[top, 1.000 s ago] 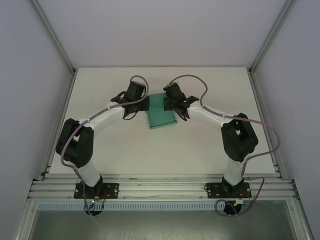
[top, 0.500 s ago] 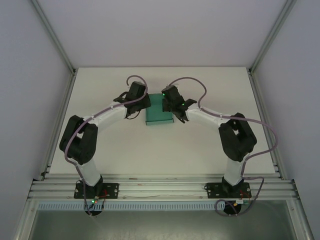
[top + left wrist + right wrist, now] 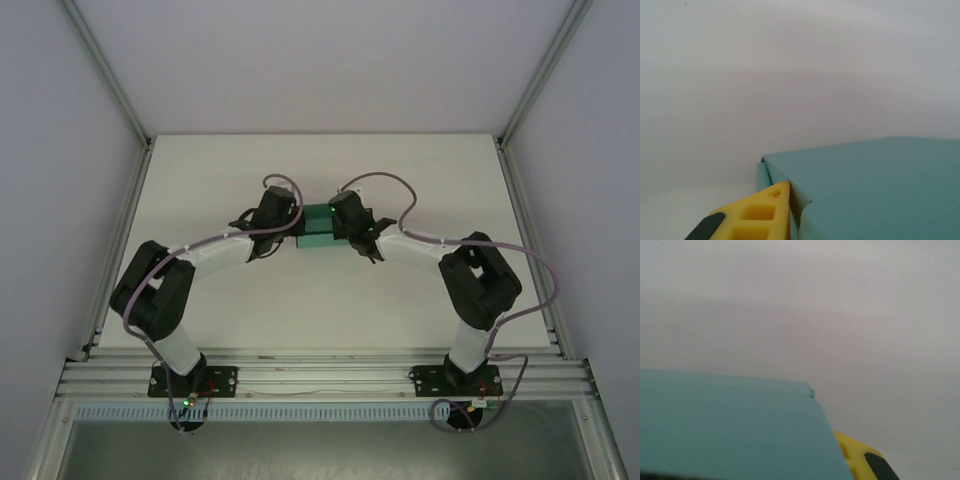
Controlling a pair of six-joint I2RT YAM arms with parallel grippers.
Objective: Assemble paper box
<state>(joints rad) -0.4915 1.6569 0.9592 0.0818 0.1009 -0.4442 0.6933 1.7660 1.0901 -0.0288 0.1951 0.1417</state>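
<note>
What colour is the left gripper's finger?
The finger is yellow with a black patch, clearest in the left wrist view, beside the paper box.

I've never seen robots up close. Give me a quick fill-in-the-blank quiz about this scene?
Between the left gripper and the right gripper sits a teal ____. In the left wrist view, the finger beside the box is ____. The table is ____.
Missing words: box; yellow; white.
</note>
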